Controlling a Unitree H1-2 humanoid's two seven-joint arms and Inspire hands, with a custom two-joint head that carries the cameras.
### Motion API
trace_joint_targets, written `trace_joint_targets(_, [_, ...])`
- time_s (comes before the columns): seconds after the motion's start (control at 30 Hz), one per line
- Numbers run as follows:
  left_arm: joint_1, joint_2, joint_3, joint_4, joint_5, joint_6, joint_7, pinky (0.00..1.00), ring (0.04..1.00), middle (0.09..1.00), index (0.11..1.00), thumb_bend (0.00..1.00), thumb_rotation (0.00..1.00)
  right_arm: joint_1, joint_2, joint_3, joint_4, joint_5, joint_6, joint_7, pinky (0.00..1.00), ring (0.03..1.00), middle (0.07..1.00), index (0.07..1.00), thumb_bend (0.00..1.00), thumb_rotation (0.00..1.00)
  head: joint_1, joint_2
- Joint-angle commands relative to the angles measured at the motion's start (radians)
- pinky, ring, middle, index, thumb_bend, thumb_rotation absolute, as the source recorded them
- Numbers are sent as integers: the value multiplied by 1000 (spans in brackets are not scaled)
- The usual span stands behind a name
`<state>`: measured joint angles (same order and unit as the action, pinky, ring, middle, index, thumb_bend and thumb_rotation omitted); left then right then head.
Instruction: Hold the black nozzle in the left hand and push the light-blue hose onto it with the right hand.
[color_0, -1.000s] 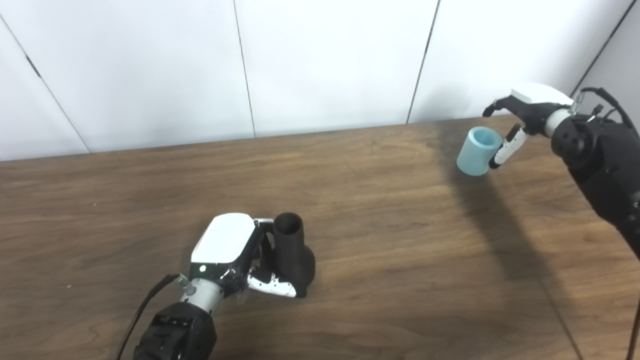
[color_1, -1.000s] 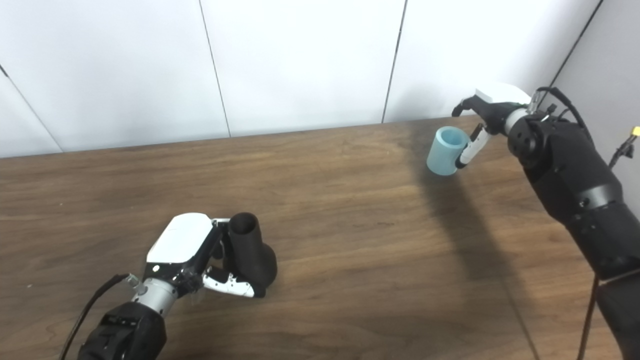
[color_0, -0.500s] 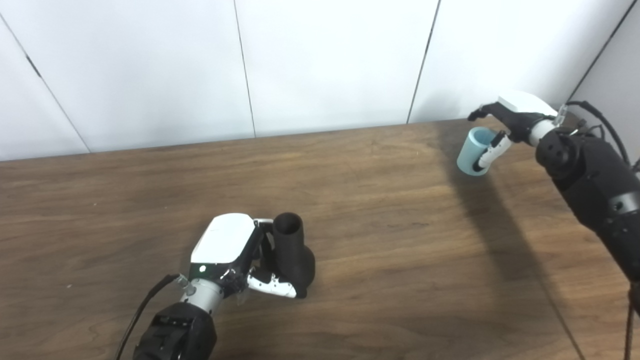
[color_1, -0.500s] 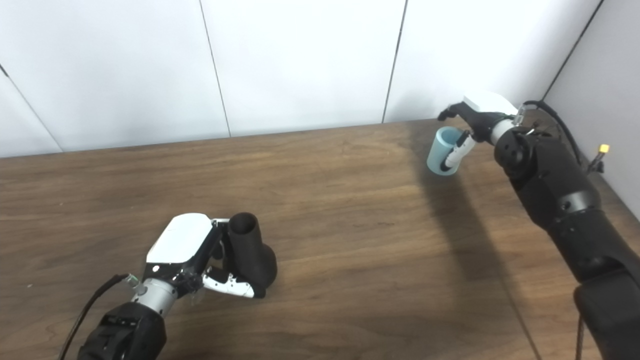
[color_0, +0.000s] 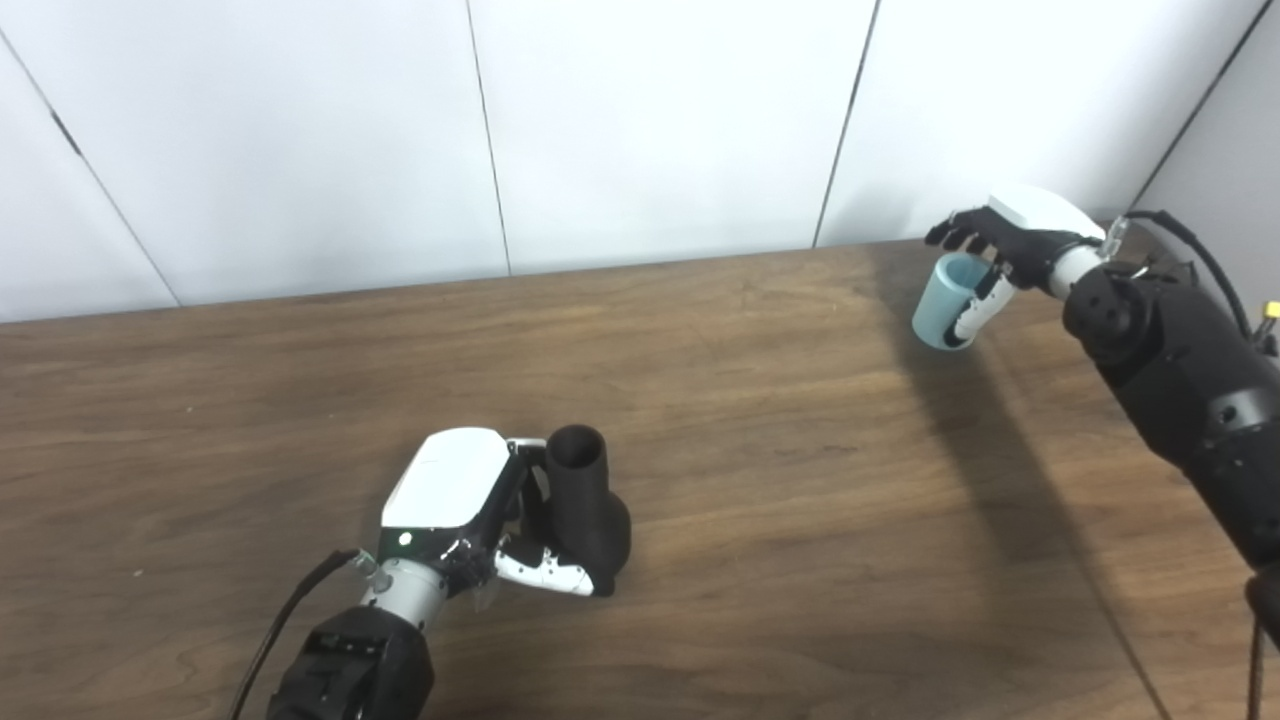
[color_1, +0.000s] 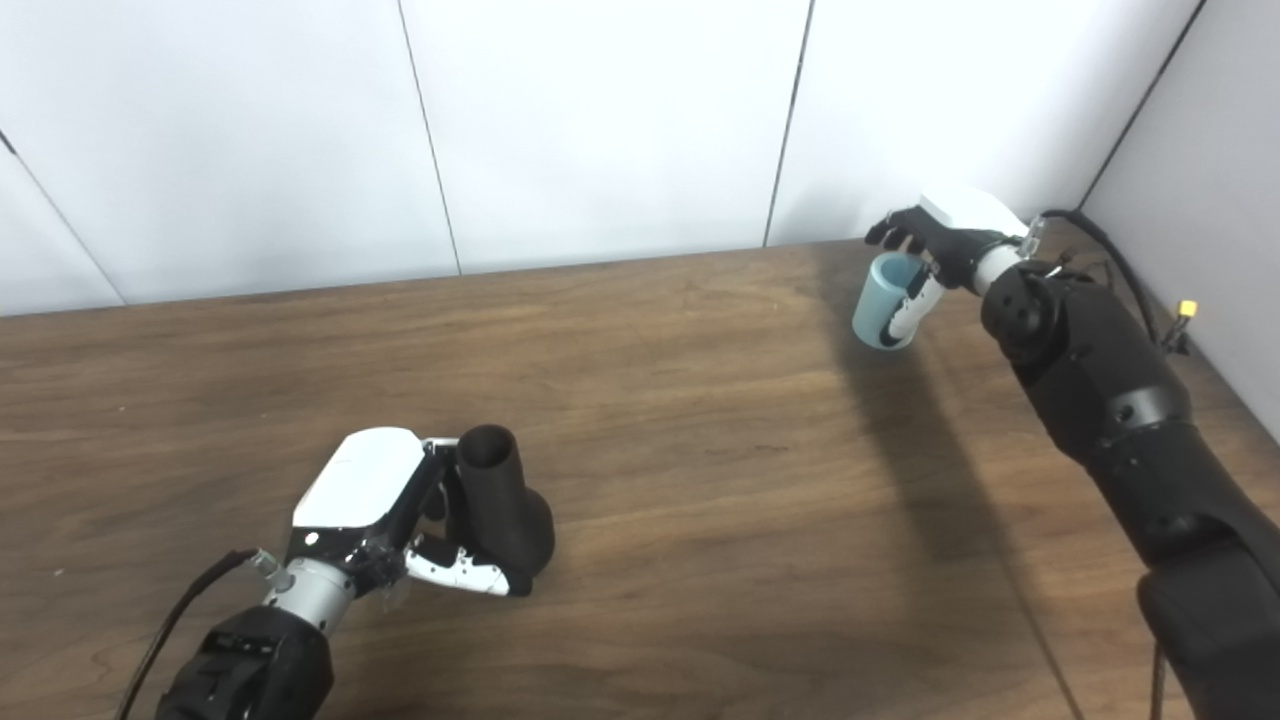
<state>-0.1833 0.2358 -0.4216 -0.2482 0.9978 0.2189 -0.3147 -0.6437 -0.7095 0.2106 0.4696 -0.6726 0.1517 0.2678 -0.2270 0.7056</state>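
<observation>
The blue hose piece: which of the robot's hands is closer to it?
Right. The right hand is open at the light-blue hose; the left hand is far off, holding the black nozzle.

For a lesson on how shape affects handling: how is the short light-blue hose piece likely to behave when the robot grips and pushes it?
The light-blue hose is a short, thick-walled tube, so it probably keeps its shape rather than flopping. It stands on end on the table and is round, so a sideways push may tip and roll it. The right hand is still open over its rim; the smooth surface might slip.
</observation>
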Motion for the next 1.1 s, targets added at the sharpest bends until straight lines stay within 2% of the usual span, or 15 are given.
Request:
trace_joint_targets(0.0, [22, 3, -6, -1, -4, -5, -17, 366, 407, 448, 486, 504, 0, -30, -39, -6, -34, 0, -1, -5, 588, 667, 716, 688, 938, 32, 0, 2])
trace_joint_targets(0.3, [23, 1, -4, -6, -2, 1, -22, 367, 402, 443, 486, 503, 0, -3, -51, -17, -82, 15, -7, 11, 556, 597, 675, 654, 897, 0, 3, 13])
trace_joint_targets(0.43, [23, -1, -3, -10, -1, 6, -28, 362, 398, 439, 487, 503, 0, 5, -49, -23, -85, 25, -32, -7, 542, 576, 635, 604, 876, 0, 5, 15])
trace_joint_targets(0.47, [23, -1, -3, -11, -1, 8, -30, 359, 394, 435, 487, 503, 0, 5, -48, -25, -76, 31, -48, -17, 528, 560, 611, 537, 665, 71, 3, 17])
trace_joint_targets(0.53, [23, -1, -3, -12, 3, 11, -34, 359, 407, 445, 502, 503, 0, 3, -45, -29, -60, 39, -76, -37, 484, 488, 530, 494, 561, 18, 0, 18])
trace_joint_targets(0.57, [23, 0, -4, -12, 3, 9, -32, 366, 407, 447, 493, 503, 0, 3, -42, -33, -56, 41, -82, -47, 500, 468, 511, 480, 537, 7, -3, 17])
trace_joint_targets(0.6, [23, 0, -3, -12, 2, 7, -31, 369, 408, 447, 490, 504, 0, 4, -39, -37, -55, 43, -85, -56, 581, 482, 506, 466, 528, 3, -3, 17])
trace_joint_targets(0.63, [24, 0, -3, -13, 0, 6, -30, 373, 411, 448, 489, 504, 0, 5, -35, -44, -53, 48, -92, -70, 613, 490, 504, 458, 523, 1, -3, 20])
trace_joint_targets(0.77, [22, -1, -6, -16, 11, 8, -33, 371, 408, 448, 487, 504, 0, 8, -28, -58, -57, 50, -93, -102, 560, 471, 497, 460, 521, 0, 5, 26])
trace_joint_targets(0.9, [20, -3, -8, -18, 17, 16, -44, 369, 411, 456, 486, 505, 0, 8, -24, -66, -67, 48, -71, -110, 582, 462, 489, 474, 521, 0, 2, 28])
trace_joint_targets(1.07, [20, -6, -4, -19, 11, 14, -45, 374, 415, 458, 485, 505, 0, 6, -28, -57, -76, 28, -66, -116, 538, 444, 495, 477, 521, 0, 1, 30])
